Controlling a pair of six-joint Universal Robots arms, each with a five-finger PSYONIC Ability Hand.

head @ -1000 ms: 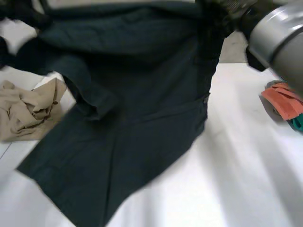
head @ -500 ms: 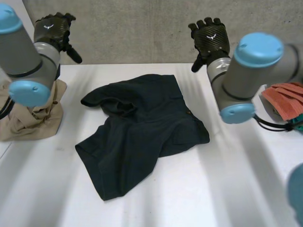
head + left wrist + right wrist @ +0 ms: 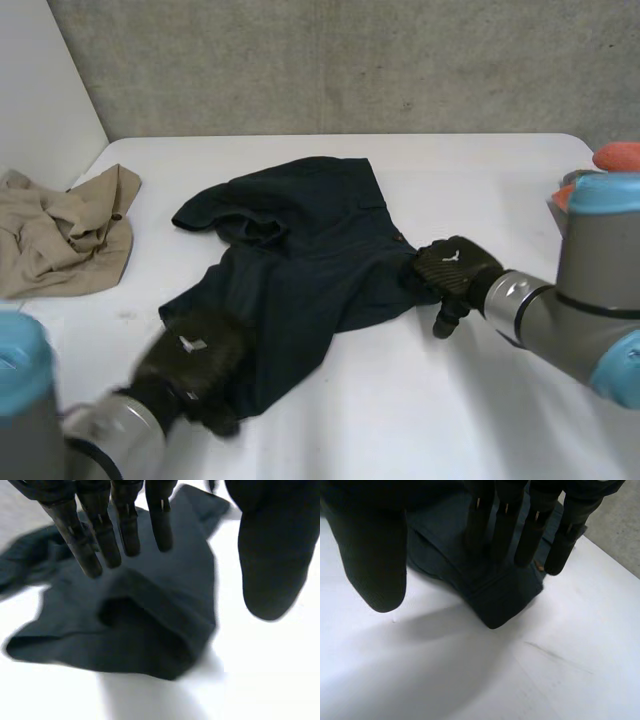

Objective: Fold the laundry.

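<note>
Dark green shorts [image 3: 300, 270] lie crumpled in the middle of the white table [image 3: 480, 180]. My left hand [image 3: 192, 368] hovers over the near leg opening [image 3: 145, 635] of the shorts, fingers straight and thumb apart, holding nothing. My right hand [image 3: 452, 270] is at the shorts' right corner [image 3: 495, 605], its fingers [image 3: 530, 525] extended above the cloth and its thumb [image 3: 372, 555] spread away over bare table. Neither hand grips the cloth.
A crumpled beige garment [image 3: 60, 235] lies at the table's left edge. Orange cloth [image 3: 615, 158] sits at the far right edge. A grey wall stands behind the table.
The shorts were held up and spread a second ago, then dropped onto the table. Both hands rose open by the wall and have now come down to the shorts' near and right corners.
</note>
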